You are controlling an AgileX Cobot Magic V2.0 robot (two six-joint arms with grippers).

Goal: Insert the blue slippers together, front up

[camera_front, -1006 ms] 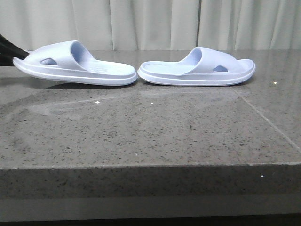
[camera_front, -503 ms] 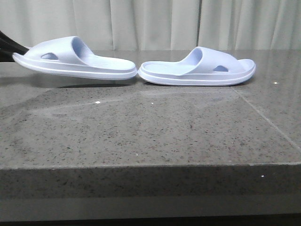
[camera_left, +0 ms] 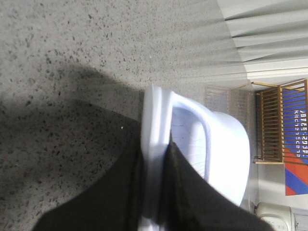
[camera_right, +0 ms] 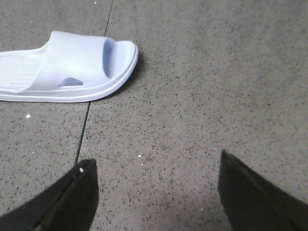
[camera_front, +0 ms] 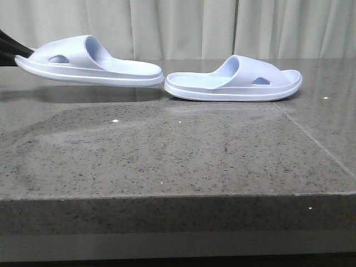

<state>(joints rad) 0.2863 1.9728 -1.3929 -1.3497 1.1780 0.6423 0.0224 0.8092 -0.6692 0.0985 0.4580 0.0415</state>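
Speckled grey stone table (camera_front: 167,156), pale curtains (camera_front: 183,28)

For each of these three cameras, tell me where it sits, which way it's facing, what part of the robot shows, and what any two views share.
Front view: low at the table edge, facing forward at two pale blue foam slide slippers, the left slipper lifted, the right slipper flat on the grey speckled stone table; a dark piece of the left arm shows at the frame edge.
Left wrist view: on the left arm, looking along the left gripper, shut on the left slipper.
Right wrist view: on the right arm, looking down past the open right gripper at the right slipper.
Shared: each wrist view shares its slipper with the front view.
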